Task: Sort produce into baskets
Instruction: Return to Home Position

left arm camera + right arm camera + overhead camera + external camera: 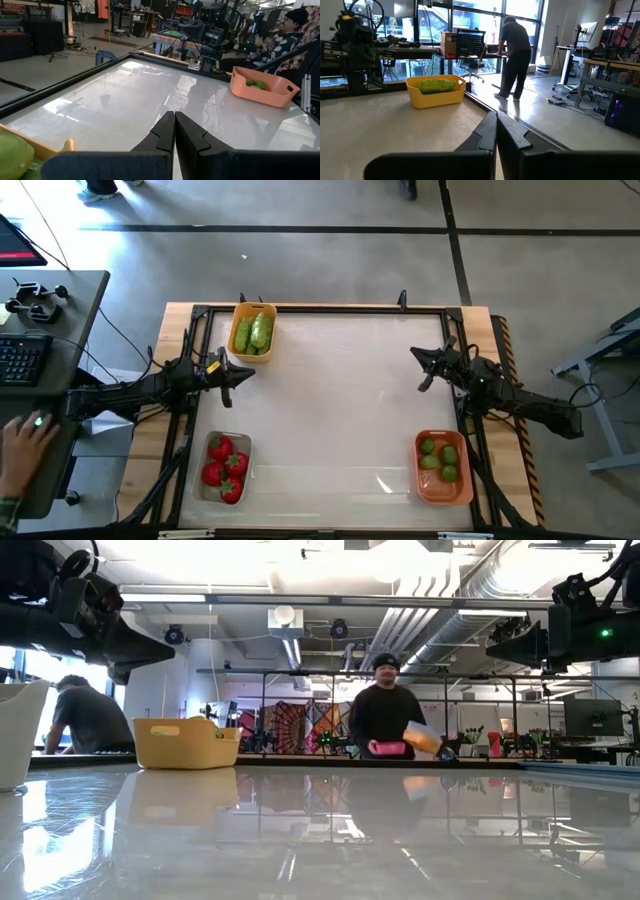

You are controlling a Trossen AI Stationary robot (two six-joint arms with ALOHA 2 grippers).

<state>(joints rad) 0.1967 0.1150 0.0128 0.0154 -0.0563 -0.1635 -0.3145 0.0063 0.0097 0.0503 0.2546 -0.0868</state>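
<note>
Closed left end effector [174,116] near yellow basket [254,306] of cucumbers [256,333]

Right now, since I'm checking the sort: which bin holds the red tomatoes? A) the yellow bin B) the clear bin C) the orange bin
B: the tomatoes sit in the clear bin; the yellow bin holds cucumbers, and the orange bin holds limes.

table [330,400] (white top) | yellow bin [251,359] far-left | clear bin [206,492] near-left | orange bin [445,492] near-right
</note>
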